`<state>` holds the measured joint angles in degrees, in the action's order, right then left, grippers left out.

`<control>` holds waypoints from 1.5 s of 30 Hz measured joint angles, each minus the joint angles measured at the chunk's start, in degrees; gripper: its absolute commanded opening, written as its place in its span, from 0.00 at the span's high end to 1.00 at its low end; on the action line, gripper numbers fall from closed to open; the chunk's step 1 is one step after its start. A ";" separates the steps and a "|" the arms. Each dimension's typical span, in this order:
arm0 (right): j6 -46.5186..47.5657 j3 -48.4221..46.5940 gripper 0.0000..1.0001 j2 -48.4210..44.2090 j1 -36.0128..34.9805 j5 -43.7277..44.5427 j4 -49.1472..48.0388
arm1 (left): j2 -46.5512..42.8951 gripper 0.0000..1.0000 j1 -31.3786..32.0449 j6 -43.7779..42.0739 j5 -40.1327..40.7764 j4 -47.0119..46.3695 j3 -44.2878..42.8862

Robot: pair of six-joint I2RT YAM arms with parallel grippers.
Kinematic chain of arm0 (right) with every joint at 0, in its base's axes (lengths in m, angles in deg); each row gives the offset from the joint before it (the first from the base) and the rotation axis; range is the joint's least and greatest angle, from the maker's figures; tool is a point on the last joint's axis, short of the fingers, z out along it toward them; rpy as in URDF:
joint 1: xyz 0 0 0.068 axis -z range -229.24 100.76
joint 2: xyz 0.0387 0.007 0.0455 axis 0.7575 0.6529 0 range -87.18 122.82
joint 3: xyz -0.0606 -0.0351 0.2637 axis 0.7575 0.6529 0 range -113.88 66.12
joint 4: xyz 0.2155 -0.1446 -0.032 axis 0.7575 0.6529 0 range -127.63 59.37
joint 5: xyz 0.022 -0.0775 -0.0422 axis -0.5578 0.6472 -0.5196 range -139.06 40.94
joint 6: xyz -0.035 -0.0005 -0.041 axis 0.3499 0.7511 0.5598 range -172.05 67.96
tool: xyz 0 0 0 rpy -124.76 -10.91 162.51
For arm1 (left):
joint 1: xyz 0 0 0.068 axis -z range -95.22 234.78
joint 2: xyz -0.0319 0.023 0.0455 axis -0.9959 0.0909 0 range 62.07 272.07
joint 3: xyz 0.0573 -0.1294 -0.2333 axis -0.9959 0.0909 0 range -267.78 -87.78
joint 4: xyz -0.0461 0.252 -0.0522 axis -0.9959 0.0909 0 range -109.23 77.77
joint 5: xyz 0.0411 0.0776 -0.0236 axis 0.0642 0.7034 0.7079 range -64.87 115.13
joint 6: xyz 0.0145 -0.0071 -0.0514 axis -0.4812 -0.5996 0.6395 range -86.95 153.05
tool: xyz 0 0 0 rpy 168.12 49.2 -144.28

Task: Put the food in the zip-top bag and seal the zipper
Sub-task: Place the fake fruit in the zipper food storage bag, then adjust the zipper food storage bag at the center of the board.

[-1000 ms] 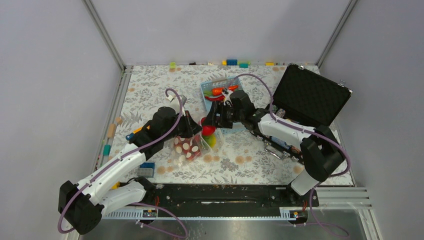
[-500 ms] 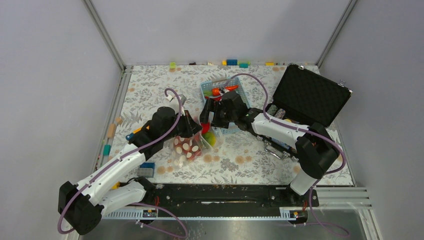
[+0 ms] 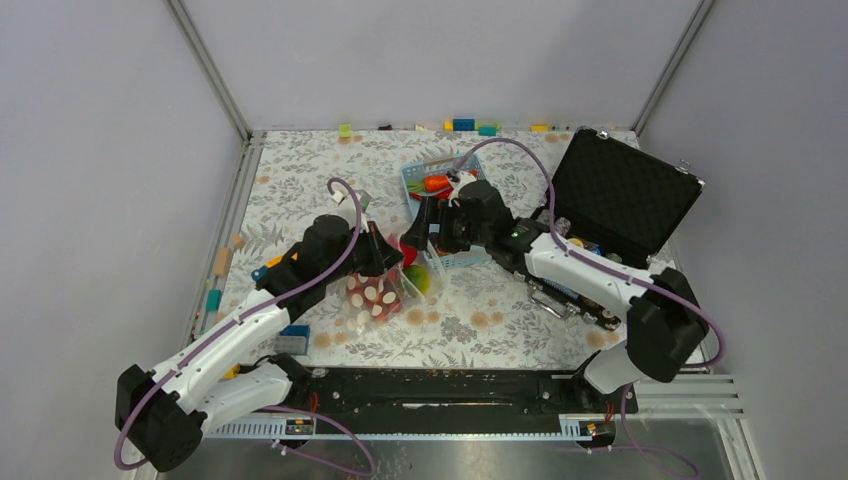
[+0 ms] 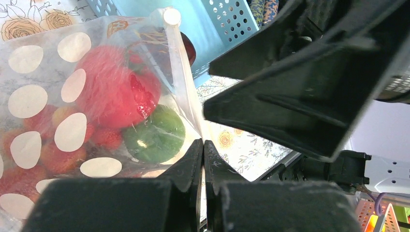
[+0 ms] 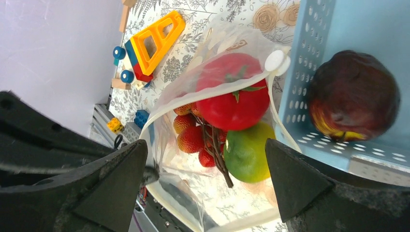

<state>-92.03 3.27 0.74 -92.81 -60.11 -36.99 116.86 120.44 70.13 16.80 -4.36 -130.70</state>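
No writing, label, brand, number or sign is showing legibly in any view. The zip-top bag [image 4: 46, 104] is carrying only plain white dots, and the counter [image 3: 300, 190] is showing only a flower print.

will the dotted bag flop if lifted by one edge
Likely floppy: the zip-top bag is thin film, creased around the tomato and lime. It should sag, and both may roll to the low end.
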 measured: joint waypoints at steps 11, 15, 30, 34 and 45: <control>12.24 2.40 0.15 -5.51 0.44 4.57 7.04 | -0.81 1.00 0.00 0.02 0.26 0.09 0.31; 14.78 2.27 0.29 -2.78 0.59 4.50 7.76 | -1.07 1.00 0.00 0.02 0.57 0.11 0.31; 17.88 -3.89 0.84 9.75 0.63 4.76 7.85 | -2.05 1.00 0.00 0.00 1.14 0.57 0.31; 18.23 -4.70 1.00 9.77 0.66 3.85 7.89 | -2.25 1.00 0.00 0.00 1.31 0.66 0.31; 18.84 -15.19 1.00 6.25 0.52 0.35 23.52 | -8.35 1.00 0.00 2.32 6.82 6.05 0.37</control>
<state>-73.19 -11.92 7.00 -92.29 -59.76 -13.47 108.51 120.44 72.44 23.61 1.70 -130.33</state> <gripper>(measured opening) 0.022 0.010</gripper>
